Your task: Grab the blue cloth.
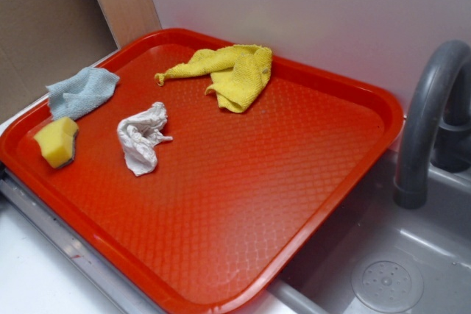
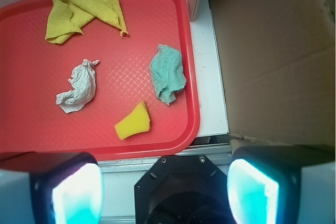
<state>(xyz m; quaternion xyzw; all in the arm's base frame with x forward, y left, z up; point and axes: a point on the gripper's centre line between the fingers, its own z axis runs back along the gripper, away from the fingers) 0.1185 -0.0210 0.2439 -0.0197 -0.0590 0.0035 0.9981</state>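
Hand point(image 2: 165, 187) hovering w/ fingers apart, nothing held — sitting high, prob for overview. Blue cloth point(image 2: 167, 73) lying on red tray point(image 2: 192, 103) by rim edge, just beside sponge point(image 2: 133, 121) — easy reach.

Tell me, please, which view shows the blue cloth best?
The wrist view: the blue cloth lies whole, seen from above, near the tray's right rim. The exterior view shows it smaller, at the tray's far left edge, lying just inside the rim.
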